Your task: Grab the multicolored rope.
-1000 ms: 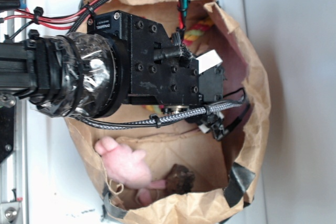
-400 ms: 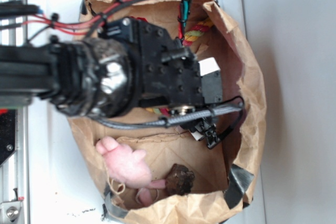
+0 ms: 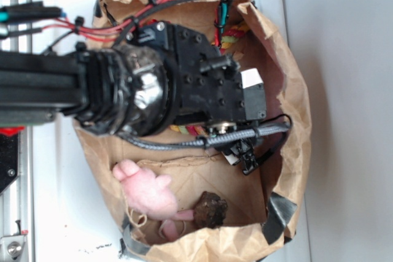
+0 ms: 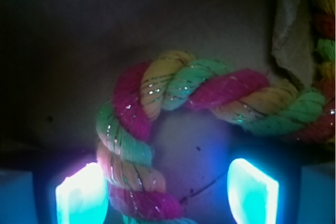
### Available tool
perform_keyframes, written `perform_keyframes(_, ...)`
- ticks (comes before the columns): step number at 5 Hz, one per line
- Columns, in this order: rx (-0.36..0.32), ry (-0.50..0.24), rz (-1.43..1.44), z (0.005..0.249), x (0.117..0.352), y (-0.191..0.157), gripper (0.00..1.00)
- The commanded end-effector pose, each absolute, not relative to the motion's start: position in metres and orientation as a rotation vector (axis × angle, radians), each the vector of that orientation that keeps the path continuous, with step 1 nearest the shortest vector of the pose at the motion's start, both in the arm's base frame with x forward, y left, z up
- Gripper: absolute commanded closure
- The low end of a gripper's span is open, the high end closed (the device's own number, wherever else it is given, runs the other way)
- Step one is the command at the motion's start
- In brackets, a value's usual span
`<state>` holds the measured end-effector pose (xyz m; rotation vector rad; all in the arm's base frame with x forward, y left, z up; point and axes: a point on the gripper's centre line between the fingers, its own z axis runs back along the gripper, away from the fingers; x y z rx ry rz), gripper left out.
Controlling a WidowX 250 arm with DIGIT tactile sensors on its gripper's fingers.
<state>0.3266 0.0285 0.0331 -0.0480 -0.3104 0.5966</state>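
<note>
Down inside the paper bag [image 3: 288,78], the fingers [image 4: 81,198] stand spread apart, the multicolored rope [image 4: 157,98] curving between them, its bend beside the left one.

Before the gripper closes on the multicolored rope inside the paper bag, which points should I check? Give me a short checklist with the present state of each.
1. Multicolored rope visible in the wrist view: ok.
2. Gripper open, with a gap between its glowing fingers: ok.
3. Rope between the fingers: partly ok; one bend runs down beside the left finger, off centre.
4. Gripper low enough to pinch the rope: cannot tell.
5. Pink plush toy away from the gripper, at the other end of the paper bag: ok.
6. Arm cables free of the bag rim: cannot tell.
</note>
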Motion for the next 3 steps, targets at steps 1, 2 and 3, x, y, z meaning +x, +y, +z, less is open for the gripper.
perform_keyframes(1,-0.064,-0.366,0.616,0.0472,0.3346,0.0340,1.00)
perform_keyframes(2,-0.074,-0.372,0.619,0.0497,0.3350,0.0350,1.00)
perform_keyframes(3,-0.091,-0.370,0.617,0.0535,0.3342,0.0362,1.00)
